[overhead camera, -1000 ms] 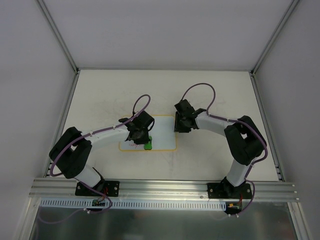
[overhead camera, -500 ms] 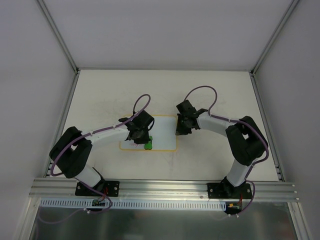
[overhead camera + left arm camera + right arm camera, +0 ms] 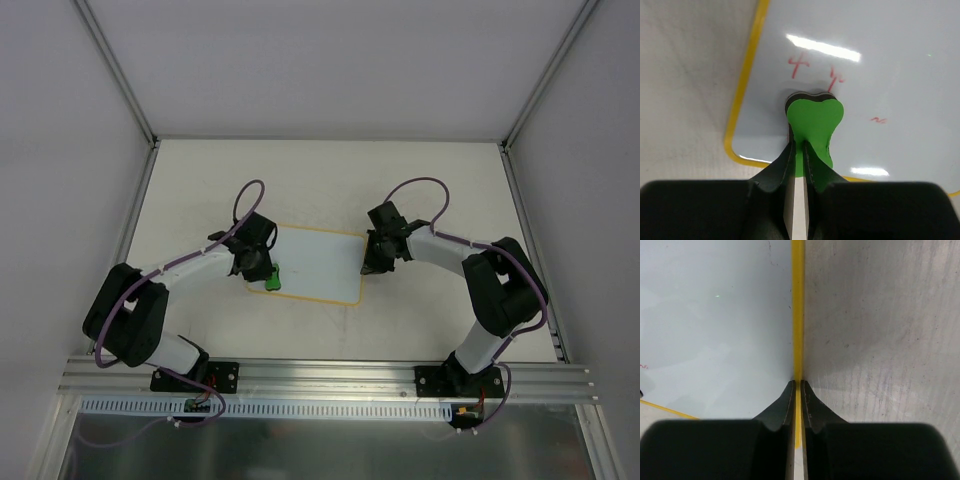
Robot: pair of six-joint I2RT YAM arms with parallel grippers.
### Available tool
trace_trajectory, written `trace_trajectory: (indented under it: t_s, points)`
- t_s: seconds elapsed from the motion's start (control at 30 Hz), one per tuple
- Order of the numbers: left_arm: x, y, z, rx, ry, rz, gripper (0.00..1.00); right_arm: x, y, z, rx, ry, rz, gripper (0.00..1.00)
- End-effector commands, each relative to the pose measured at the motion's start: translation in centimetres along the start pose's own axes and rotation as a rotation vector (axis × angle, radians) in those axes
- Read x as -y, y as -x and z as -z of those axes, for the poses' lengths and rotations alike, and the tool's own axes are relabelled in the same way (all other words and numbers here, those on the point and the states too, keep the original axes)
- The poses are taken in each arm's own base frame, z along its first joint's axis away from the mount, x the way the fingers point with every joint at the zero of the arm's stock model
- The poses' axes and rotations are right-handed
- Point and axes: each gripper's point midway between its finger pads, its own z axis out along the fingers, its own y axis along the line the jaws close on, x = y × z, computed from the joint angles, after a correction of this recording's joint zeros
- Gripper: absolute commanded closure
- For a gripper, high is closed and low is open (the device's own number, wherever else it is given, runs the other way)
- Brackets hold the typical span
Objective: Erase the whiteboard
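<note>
Left gripper (image 3: 799, 146) clamped the eraser (image 3: 815, 117) on the board (image 3: 890, 60). Red marks (image 3: 800, 67) lay just ahead of it, near the left rim (image 3: 747, 75). Right gripper (image 3: 798, 386) pinched the opposite rim.

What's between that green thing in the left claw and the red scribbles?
Nothing visible. The green eraser, clamped in the left gripper, sits on the whiteboard, with only bare board between it and the red marks.

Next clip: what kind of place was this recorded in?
Most likely a lab robot cell. Plain white panel walls in a metal frame enclose a scuffed white tabletop. A left arm and right arm are bolted to an aluminium rail at its near edge.
</note>
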Motion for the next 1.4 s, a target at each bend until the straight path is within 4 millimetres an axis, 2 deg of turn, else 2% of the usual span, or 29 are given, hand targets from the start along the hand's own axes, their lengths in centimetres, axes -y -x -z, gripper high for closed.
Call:
trace_trajectory:
  t_s: [0.0, 0.07, 0.2, 0.4, 0.5, 0.6, 0.63, 0.67, 0.77, 0.83, 0.87, 0.97, 1.07, 1.17, 1.23, 1.37]
  points:
    - [-6.0, -1.9, -0.3, -0.076, 0.184, -0.029, 1.0, 8.8, -5.3, -0.1, -0.181, -0.328, 0.046, 0.95]
    - [-6.9, -1.6, -0.4, -0.077, 0.196, -0.006, 1.0, 8.9, -5.4, -0.2, -0.185, -0.328, 0.051, 0.95]
    - [-7.3, -1.4, -0.4, -0.069, 0.207, -0.016, 1.0, 8.8, -5.3, -0.2, -0.182, -0.321, 0.053, 0.95]
    - [-5.1, -0.9, -0.2, -0.082, 0.129, -0.046, 1.0, 8.8, -5.2, -0.2, -0.174, -0.32, 0.06, 0.95]
    - [-3.0, -0.1, -0.1, -0.07, 0.091, -0.088, 1.0, 8.7, -5.1, -0.2, -0.17, -0.32, 0.064, 0.95]
    - [-0.5, -0.4, -0.5, -0.093, 0.059, -0.129, 1.0, 8.7, -4.9, -0.2, -0.165, -0.32, 0.066, 0.95]
    - [0.0, -0.9, -1.1, -0.115, 0.07, -0.153, 1.0, 8.7, -5.0, -0.2, -0.165, -0.32, 0.066, 0.94]
    - [1.6, -0.9, -1.0, -0.111, 0.044, -0.182, 1.0, 8.8, -5.0, -0.1, -0.166, -0.321, 0.064, 0.94]
    - [4.8, -1.7, -1.9, -0.154, 0.006, -0.233, 1.0, 8.8, -5.0, -0.1, -0.163, -0.32, 0.067, 0.94]
    - [6.5, -3.3, -2.7, -0.186, 0.001, -0.291, 1.0, 8.7, -4.9, 0.0, -0.162, -0.319, 0.066, 0.94]
    - [8.0, -3.0, -2.6, -0.176, -0.022, -0.305, 1.0, 8.8, -4.9, -0.1, -0.159, -0.32, 0.065, 0.94]
    - [9.8, -4.2, -3.2, -0.205, -0.04, -0.341, 1.0, 8.7, -4.9, -0.1, -0.161, -0.318, 0.067, 0.94]
    - [10.1, -4.3, -3.5, -0.207, -0.034, -0.353, 1.0, 8.7, -4.9, -0.1, -0.16, -0.317, 0.069, 0.94]
    - [9.0, -3.2, -3.7, -0.18, 0.014, -0.352, 1.0, 8.7, -5.0, -0.1, -0.161, -0.318, 0.07, 0.94]
    - [7.6, -2.0, -3.7, -0.183, 0.033, -0.309, 1.0, 8.7, -4.9, -0.1, -0.16, -0.317, 0.069, 0.94]
    - [4.3, -1.0, -3.8, -0.189, 0.088, -0.25, 1.0, 8.7, -5.0, -0.1, -0.159, -0.316, 0.072, 0.94]
